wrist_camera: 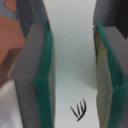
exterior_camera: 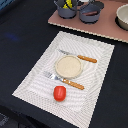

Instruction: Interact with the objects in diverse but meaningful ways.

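Observation:
In the wrist view my gripper (wrist_camera: pixel 71 85) fills the frame. Its two green padded fingers (wrist_camera: pixel 44 75) press on either side of a flat white fish shape (wrist_camera: pixel 70 40) with small black fin lines. The arm does not show in the exterior view. There, a red tomato (exterior_camera: pixel 60 93) lies on the near part of a striped placemat (exterior_camera: pixel 35 80). Two grey pots (exterior_camera: pixel 91 12) stand at the back on a pink board, and a yellow piece (exterior_camera: pixel 67 4) sits in the one on the exterior view's left. The brown sausage stick is in the right one.
A beige plate (exterior_camera: pixel 68 66) sits mid-placemat, with an orange-handled knife (exterior_camera: pixel 80 57) behind it and an orange-handled fork (exterior_camera: pixel 65 81) in front. The pink board (exterior_camera: pixel 100 29) also carries a light bowl (exterior_camera: pixel 123 17) at the exterior view's right. The table is dark.

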